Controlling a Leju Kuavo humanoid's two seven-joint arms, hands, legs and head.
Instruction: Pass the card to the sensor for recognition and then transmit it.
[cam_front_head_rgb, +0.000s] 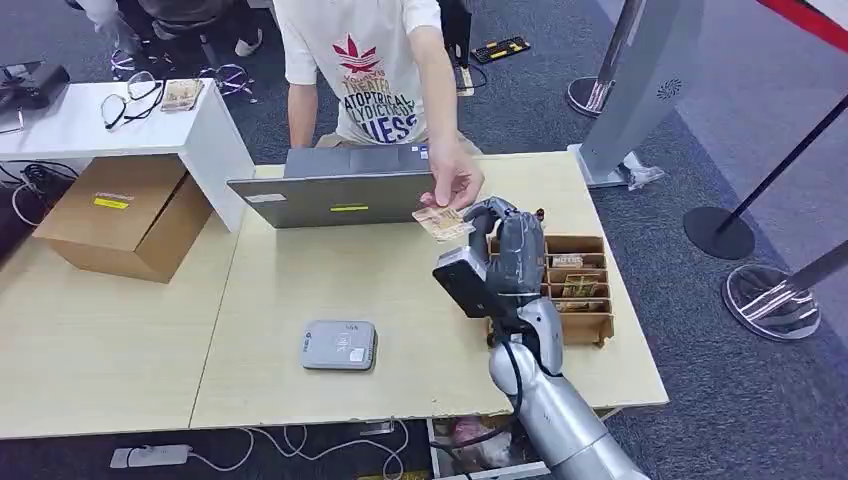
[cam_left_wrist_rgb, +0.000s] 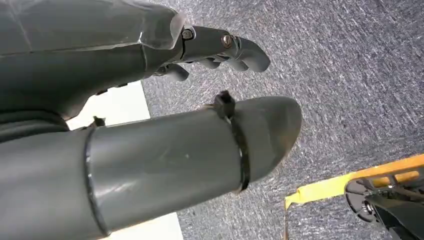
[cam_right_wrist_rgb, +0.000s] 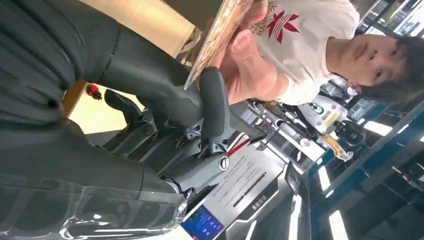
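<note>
Head view shows the right hand (cam_front_head_rgb: 497, 245) pinching the card (cam_front_head_rgb: 441, 223), which projects left toward the person's hand (cam_front_head_rgb: 455, 183) also grasping it.

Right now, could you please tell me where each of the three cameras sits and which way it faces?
Head view: high on the body, looking down at the table, with the sensor, card, person's hand and right robot hand on its silver arm.
Left wrist view: behind the left robot hand, facing carpet floor.
Right wrist view: behind the right robot hand, looking up at the person.
Head and right wrist views share the card and the person's hand.
</note>
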